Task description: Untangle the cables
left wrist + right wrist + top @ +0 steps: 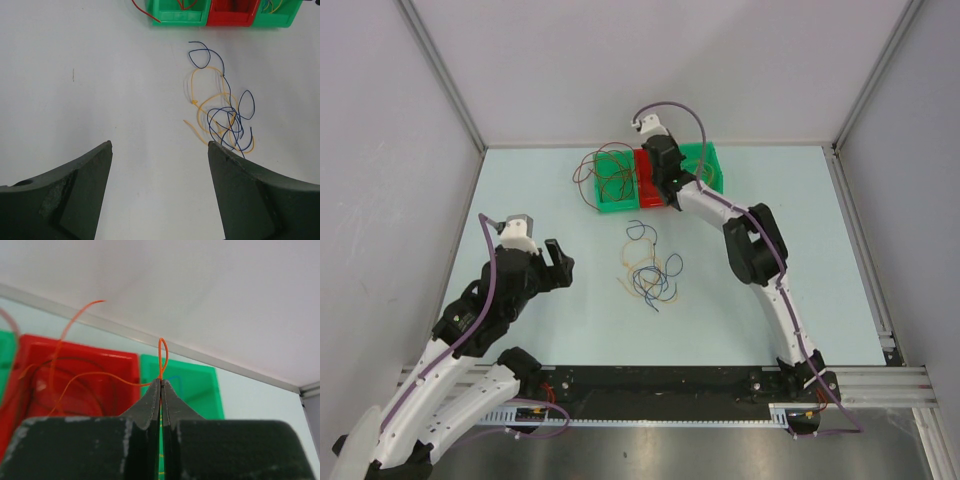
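Orange wire [161, 352], a hair-thin loop, is pinched between the pressed-together fingers of the right gripper [161, 385]. Its free length trails left and down into the red bin [110, 353], which sits at the top centre of the overhead view. The step in hand looks like sorting: 1 strand, parted from the rest, is held over its bin. The next move likely calls for lowering over the red compartment and spreading the fingers so the whole loop drops inside the walls, not across the rim into the right green bin [205, 390]. The left gripper [159, 145] hangs with fingers spread wide and nothing between them, above the bare table [75, 100] in the left half of the overhead view. The tangle of blue and yellow wires [225, 122] lies just ahead and to its right, mid-table, its top blue loop close to the bins' front edge, with open room on the other sides for an approach. Brown and red loops [600, 170] spill over the left rim of the left green bin [615, 207]; a sweeping arm could snag them.
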You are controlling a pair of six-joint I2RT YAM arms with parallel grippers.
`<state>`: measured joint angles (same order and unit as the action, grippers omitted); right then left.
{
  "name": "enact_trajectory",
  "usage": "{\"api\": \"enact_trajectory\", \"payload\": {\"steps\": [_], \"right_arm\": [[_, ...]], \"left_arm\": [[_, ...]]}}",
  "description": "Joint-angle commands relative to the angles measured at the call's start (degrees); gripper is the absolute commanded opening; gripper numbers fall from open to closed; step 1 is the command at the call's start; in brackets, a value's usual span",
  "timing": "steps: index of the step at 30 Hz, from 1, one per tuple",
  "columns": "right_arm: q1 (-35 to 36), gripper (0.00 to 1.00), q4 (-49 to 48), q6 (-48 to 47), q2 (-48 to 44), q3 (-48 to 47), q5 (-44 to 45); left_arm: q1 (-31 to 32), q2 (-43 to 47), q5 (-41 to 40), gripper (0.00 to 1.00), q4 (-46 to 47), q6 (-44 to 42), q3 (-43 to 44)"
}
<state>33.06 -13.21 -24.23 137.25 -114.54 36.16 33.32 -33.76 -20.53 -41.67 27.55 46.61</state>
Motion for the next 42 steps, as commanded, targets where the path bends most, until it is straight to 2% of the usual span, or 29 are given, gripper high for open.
{"api": "enact_trajectory", "payload": {"steps": [1,7,17,18,19,21,22,25,28,33,34,37,42], "right_arm": [[3.4,0.0,-3.4,-2.4,0.0,0.4,-3.0],[3.9,0.0,1.3,3.0,2.1,-1.6,-7.6],[-0.4,0.0,12.7,15.3,0.1,-4.3,-16.6],[-0.5,0.04,12.7,15.7,-0.8,-3.8,-17.4],[-0.5,0.15,12.7,16.1,-2.8,-2.6,-17.8],[-0.4,0.23,12.9,16.0,-4.8,-1.7,-18.1],[-0.2,0.35,12.7,14.9,-6.9,-1.0,-17.8],[1.2,0.52,12.9,13.9,-10.0,-0.5,-16.6],[2.4,0.61,12.9,14.3,-14.8,1.7,-16.0],[2.9,0.65,12.7,20.0,-26.7,11.2,-16.1],[2.9,0.66,11.9,21.1,-28.7,13.4,-16.2],[2.6,0.68,9.4,26.0,-37.0,23.9,-17.7],[1.7,0.68,11.6,32.0,-46.4,34.0,-19.1]], "left_arm": [[-0.5,-0.1,0.6,0.82,1.1,0.0,0.0],[-0.5,0.2,0.5,0.82,1.1,0.1,0.0],[-0.5,0.2,0.3,0.82,1.1,0.1,0.0],[-0.5,0.1,0.2,0.82,1.0,0.1,0.0],[-0.4,-0.1,0.2,0.82,1.0,0.2,0.0],[-0.4,-0.2,0.1,0.82,1.1,0.2,0.0],[-0.5,-0.4,0.1,0.82,1.0,0.2,0.0],[-0.4,-1.4,0.2,0.82,0.9,0.3,-0.1],[-0.4,-3.1,0.4,0.82,0.9,0.5,0.1],[-0.4,-7.5,3.5,0.81,1.7,2.9,0.2],[-0.3,-8.9,6.9,0.79,4.3,3.6,-1.1],[1.5,-12.2,10.2,0.78,11.0,6.2,-4.1],[7.1,-20.2,11.0,0.78,18.4,8.0,-5.0]]}}
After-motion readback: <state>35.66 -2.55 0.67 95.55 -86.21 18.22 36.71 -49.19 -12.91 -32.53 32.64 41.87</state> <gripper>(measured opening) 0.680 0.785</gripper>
